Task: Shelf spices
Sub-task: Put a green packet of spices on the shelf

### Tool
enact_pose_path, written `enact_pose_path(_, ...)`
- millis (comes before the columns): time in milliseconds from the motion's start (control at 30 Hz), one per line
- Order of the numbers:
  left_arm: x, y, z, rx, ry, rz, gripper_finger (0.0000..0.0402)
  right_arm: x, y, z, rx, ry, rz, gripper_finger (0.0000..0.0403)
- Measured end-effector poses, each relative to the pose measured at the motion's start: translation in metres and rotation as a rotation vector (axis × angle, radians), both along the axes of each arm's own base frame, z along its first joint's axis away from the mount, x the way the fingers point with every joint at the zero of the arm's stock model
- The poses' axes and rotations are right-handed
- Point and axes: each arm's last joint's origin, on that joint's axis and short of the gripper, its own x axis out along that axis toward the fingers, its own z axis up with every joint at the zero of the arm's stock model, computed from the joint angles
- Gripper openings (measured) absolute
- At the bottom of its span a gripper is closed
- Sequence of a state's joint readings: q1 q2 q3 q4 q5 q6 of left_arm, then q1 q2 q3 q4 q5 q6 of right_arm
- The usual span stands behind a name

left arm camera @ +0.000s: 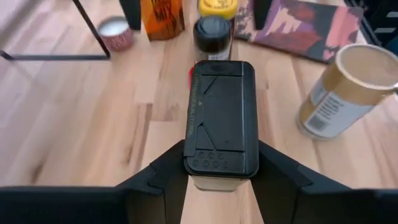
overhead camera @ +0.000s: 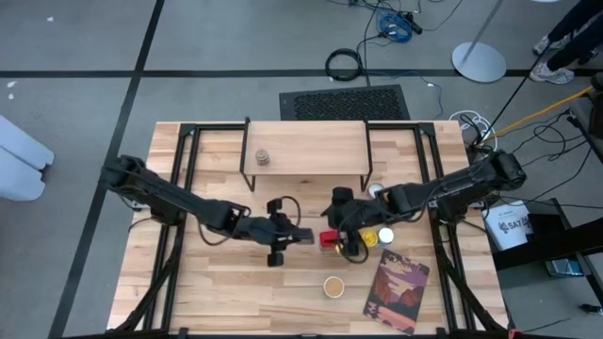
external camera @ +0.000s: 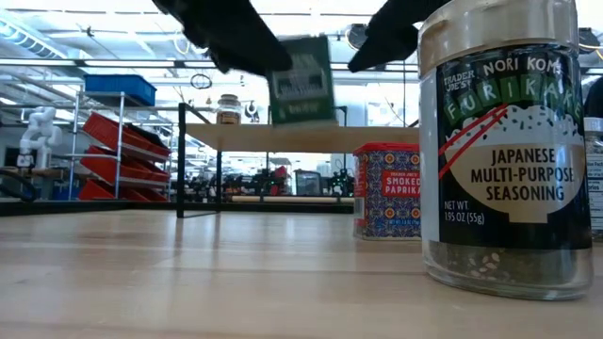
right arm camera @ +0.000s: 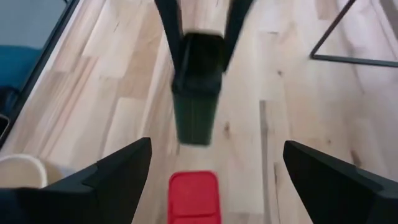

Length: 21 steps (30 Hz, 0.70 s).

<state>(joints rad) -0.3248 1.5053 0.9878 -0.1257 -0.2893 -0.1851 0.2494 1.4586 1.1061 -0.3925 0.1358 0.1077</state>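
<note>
A rectangular green spice tin with a black lid (left arm camera: 219, 118) is gripped between the fingers of the left gripper (overhead camera: 294, 234) and is seen lifted clear of the table in the low view, in front of the shelf, a low rack with a pale wooden plank top and thin black legs (overhead camera: 306, 155). One small brown jar (overhead camera: 263, 157) is already stood on the shelf top. The right gripper (overhead camera: 341, 229) is held wide open and empty just beside the tin, above a red-lidded paprika tin (right arm camera: 194, 198) (the two grippers are close together).

A collision between the two arms is judged the main risk, caused by their crowding. The tin could also slip, being pinched only at its broad faces, or clip the shelf edge if carried too low.

The surface is a pale wood-plank table (overhead camera: 217, 292). In front of the shelf are also set a tan-topped jar (overhead camera: 334, 285), a yellow-topped jar (overhead camera: 384, 235) and a reddish-purple picture book (overhead camera: 396, 292). Beyond the table, a workshop with red bins on racks is visible.
</note>
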Motion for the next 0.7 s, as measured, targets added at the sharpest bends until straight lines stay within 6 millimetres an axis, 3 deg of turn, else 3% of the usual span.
enact_pose_path(333, -0.026, 0.010, 0.041, 0.027, -0.105, -0.003, 0.0159, 0.013, -0.018, 0.011, 0.034, -0.135, 0.016, 0.0352)
enact_pose_path(700, -0.029, 0.015, 0.050, 0.088, -0.161, 0.091, 0.0159, 0.019, -0.026, 0.014, 0.021, -0.199, 0.007, 0.0352)
